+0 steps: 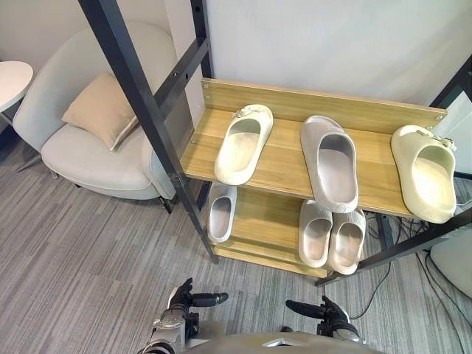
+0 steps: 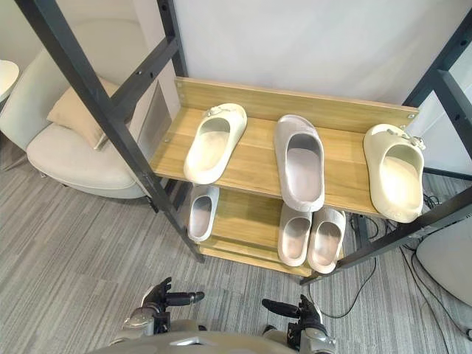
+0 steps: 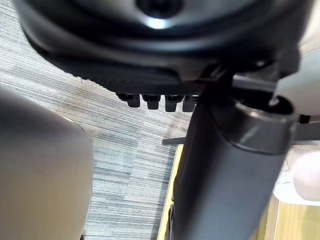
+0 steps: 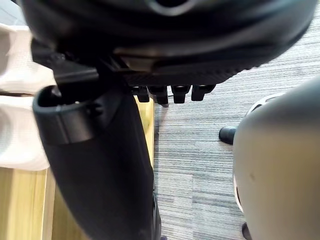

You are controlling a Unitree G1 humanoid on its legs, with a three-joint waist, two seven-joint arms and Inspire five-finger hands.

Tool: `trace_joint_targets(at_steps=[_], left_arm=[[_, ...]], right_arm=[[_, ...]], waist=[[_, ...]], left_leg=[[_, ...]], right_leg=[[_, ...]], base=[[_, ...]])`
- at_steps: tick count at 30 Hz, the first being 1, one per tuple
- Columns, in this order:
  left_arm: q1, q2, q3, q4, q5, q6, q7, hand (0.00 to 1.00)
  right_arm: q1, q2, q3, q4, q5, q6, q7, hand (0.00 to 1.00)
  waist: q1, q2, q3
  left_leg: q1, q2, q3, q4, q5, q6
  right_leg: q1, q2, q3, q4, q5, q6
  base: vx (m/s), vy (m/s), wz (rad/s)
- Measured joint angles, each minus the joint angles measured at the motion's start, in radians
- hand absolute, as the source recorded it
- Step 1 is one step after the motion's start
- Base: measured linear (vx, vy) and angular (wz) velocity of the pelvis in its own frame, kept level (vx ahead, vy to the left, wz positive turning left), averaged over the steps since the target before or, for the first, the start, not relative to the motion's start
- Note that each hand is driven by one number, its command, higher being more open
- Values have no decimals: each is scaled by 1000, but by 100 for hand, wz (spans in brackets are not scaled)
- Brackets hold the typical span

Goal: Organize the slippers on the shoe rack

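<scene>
**Slippers mismatched on the rack, both hands empty and low: where this could go wrong**

Six slippers sit on a wooden shoe rack (image 1: 317,99) with a black frame. On the top shelf (image 1: 284,164) the left cream slipper (image 1: 243,144) is angled. The middle grey slipper (image 1: 330,162) lies well apart from it, between it and the right cream slipper (image 1: 424,173). On the lower shelf (image 1: 265,214) a lone grey slipper (image 1: 220,212) sits at the left. A grey pair (image 1: 332,234) lies touching side by side at the right.

My left hand (image 1: 181,299) and right hand (image 1: 332,318) hang low in front of the rack, well short of it. The fingers are relaxed and the thumbs point toward each other. Neither holds anything.

The risks, as I judge them:

- The right cream slipper and the middle grey slipper appear to reach past the shelf's front edge. A brushing touch could tip either one onto the carpet (image 1: 88,251).
- The cream slippers are split by the grey one. Sliding one cream slipper across could shove the grey one off or skew it.
- A slanted black post (image 1: 140,96) crosses in front of the rack's left end. My left arm could strike it on the way to the left cream slipper or the lone grey one.
- The lower shelf sits under the top one, so a hand reaching in could catch the upper board and jolt everything on it.
- These slippers look soft and smooth, so a shallow pinch might slip.

An armchair (image 1: 88,158) with a cushion (image 1: 99,110) stands just left of the rack.
</scene>
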Motion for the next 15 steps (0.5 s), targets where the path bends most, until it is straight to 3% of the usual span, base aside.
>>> trace_joint_targets(at_steps=[3,6,8,15], left_arm=[[-1,0,-1,5,1,-1,0,100],[-1,3,-8,4,18,-6,0,100],[-3,9,-25,-1,29,-11,2,100],[-7,8,-26,-17,37,-15,19,100]], right_arm=[[-7,-4,79,-1,-18,1,17,100],[-37,-13,296,-18,-46,0,50,100],[-52,-4,455,-85,-46,-1,79,100],[-95,-4,771,-334,-20,-12,183,100]], waist=[[0,-2,-3],[10,-11,-8],[19,-19,-12],[40,-32,-5]], left_leg=[[1,-8,-19,-1,2,2],[-5,-15,-42,-1,8,4],[-18,-21,-49,-13,26,6],[-32,-23,-65,-43,72,1]], right_leg=[[23,-1,-14,-31,14,1],[36,-2,-28,-53,26,0],[34,-2,-34,-78,45,-8],[7,0,-38,-82,71,-24]], base=[[-23,7,15],[-65,18,19],[-86,-6,8],[-110,1,5]])
